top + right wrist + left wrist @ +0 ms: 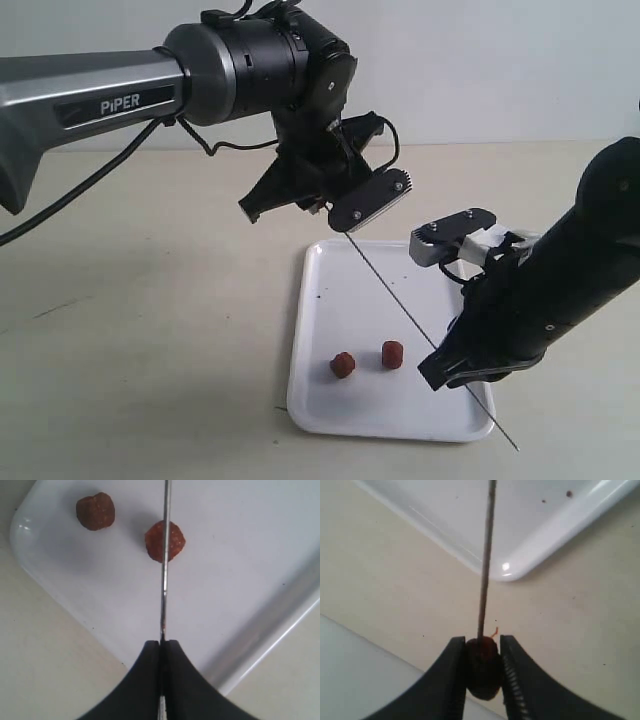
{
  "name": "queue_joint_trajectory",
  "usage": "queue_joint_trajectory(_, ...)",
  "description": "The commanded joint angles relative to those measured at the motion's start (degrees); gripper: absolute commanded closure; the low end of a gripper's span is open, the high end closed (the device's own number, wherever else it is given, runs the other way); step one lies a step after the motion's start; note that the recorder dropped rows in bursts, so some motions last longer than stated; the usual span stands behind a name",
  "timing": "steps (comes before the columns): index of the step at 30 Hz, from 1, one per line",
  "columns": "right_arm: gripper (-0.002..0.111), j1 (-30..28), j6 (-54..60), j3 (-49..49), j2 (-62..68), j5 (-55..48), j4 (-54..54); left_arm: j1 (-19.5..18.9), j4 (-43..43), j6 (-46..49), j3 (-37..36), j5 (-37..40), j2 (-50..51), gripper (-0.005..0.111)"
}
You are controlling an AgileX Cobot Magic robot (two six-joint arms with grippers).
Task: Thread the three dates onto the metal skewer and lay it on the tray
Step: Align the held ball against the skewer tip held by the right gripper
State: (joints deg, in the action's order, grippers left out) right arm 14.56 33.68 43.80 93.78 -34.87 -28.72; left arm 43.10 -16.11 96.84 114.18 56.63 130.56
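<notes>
The white tray point(325, 290) lies on the pale table point(150, 330) and has two dates point(342, 365) on its near half, side by side and apart, the right one point(392, 354) a little farther back. A few dark specks dot its far left part. The third date point(482, 672) is off the tray: my left claw point(481, 641) is clamped on it, one finger pressed to each side. The upper end of the metal skewer point(395, 298) meets that date, though I cannot tell how deep it goes in. My left arm reaches in from the left, high above the tray's far edge, with the wrist bent down. From there the skewer slopes down to the near right, crossing above the tray, into my right claw point(161, 643). That claw is pinched tight on the rod, fingers together. My right arm comes in low from the right, over the tray's near right part. The skewer's lower tip pokes out past the tray's near right corner, over the table. A black cable point(90, 185) hangs under my left arm.
</notes>
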Motion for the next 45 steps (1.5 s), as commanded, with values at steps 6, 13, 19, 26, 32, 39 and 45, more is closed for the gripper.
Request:
queue_joint_trajectory(6,0.108,0.1,0.7,0.0,-0.3,1.8,-0.9,-0.3,0.3,-2.2,-0.2,-0.7,-0.6,0.083)
queue_joint_trajectory(13,0.108,0.1,0.7,0.0,-0.3,3.6,-0.9,-0.3,0.3,-2.8,-0.2,1.2,-0.5,0.083)
queue_joint_trajectory(19,0.108,0.1,0.6,0.0,-0.3,4.7,-0.9,-0.3,0.4,-2.9,-0.2,1.1,-0.5,0.083)
queue_joint_trajectory(26,0.108,0.1,0.6,0.0,-0.3,4.8,-0.7,-0.5,0.2,-3.3,-0.2,2.0,-0.5,0.083)
queue_joint_trajectory(32,0.108,0.1,-0.8,0.0,-0.3,5.0,0.6,-0.8,0.0,-3.4,-0.2,2.0,-0.5,0.083)
queue_joint_trajectory(39,0.108,0.1,-0.8,0.0,-0.3,4.9,0.6,-0.9,-0.2,-3.4,-0.2,2.0,-0.5,0.083)
queue_joint_trajectory(45,0.108,0.1,-0.8,0.0,-0.3,4.1,0.6,-0.8,-0.7,-3.4,-0.2,2.0,-0.5,0.083)
